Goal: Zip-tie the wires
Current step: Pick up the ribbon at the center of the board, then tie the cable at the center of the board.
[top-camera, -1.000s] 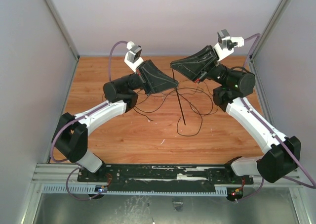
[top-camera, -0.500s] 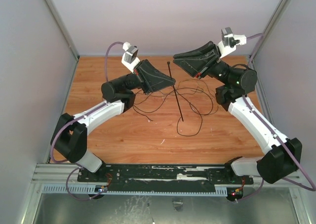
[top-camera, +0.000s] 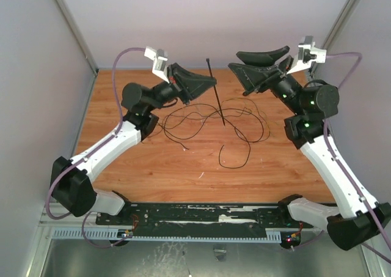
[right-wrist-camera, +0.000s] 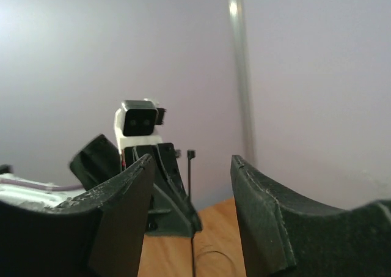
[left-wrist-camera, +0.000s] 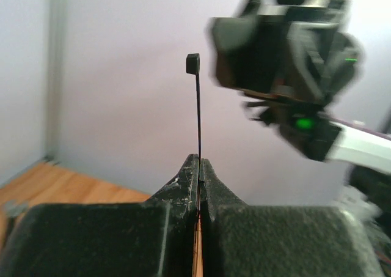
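Preparation is where I judge the job to stand: the zip tie [left-wrist-camera: 198,115] is up off the bench [top-camera: 153,161] but wraps nothing yet. My left fingers [left-wrist-camera: 186,182] are pinched tight on the strip partway along it, so its square head stands above their tips and its tail hangs below them, slanting down toward the wires [top-camera: 201,113]. My right fingers [right-wrist-camera: 250,191] stand wide apart and hold nothing. They hover near the head, about level with it, and the strip shows through the gap between them, touching neither. The wires lie in loose, spread loops on the bench below both pairs of fingers, ungathered. The tail's tip comes down among or just over those loops, and I cannot tell whether it touches one. The next move, as I see it, calls for getting the tail under and around a bunch of strands, then up to the head. That needs my right fingers low, either gathering loops or taking the tail, with the left ones steadying the strip. The wire looks thin and springy, so a stray loop could slip out.
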Controlling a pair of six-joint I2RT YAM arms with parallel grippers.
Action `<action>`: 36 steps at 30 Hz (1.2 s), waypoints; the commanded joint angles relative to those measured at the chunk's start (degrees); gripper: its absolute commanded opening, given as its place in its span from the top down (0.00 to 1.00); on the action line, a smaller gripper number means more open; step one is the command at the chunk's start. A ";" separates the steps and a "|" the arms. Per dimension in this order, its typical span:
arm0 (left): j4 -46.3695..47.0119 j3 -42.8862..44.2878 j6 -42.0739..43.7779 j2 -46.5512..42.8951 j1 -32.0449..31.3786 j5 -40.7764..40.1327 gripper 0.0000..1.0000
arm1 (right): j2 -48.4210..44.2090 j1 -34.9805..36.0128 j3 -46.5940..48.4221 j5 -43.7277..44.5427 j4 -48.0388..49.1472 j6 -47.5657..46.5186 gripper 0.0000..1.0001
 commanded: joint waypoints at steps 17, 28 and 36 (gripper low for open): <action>-31.76 26.60 23.89 30.10 16.05 -17.10 1.00 | -11.99 -0.48 -12.53 28.48 -22.61 -25.60 0.43; -28.37 35.64 27.80 45.95 19.33 -11.80 1.00 | -13.53 -0.48 -17.92 29.47 -20.23 -29.17 0.42; -27.02 40.85 28.82 53.69 20.30 -12.47 1.00 | -13.34 -0.48 -18.35 28.27 -20.17 -29.24 0.40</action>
